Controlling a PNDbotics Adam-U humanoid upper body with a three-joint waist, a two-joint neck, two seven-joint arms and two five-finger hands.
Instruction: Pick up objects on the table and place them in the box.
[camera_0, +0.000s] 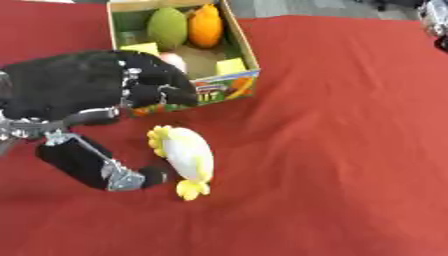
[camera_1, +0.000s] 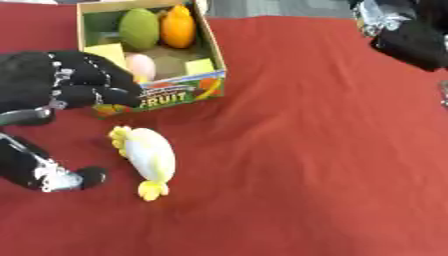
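My left hand (camera_0: 105, 100) hangs spread beside the toy (camera_0: 185, 156), thumb and fingers apart, grasping nothing. The toy lies on the table (camera_0: 350, 150) just before the box (camera_0: 241, 47), near its front-left corner. Next: close round it, lift, carry over.

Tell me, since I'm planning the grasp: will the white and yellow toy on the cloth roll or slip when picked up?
The white and yellow toy looks smooth and rounded, so it may roll sideways if nudged. Its yellow frilled ends might limit that. The left hand sits beside it, thumb curved near its lower end, not yet around it.
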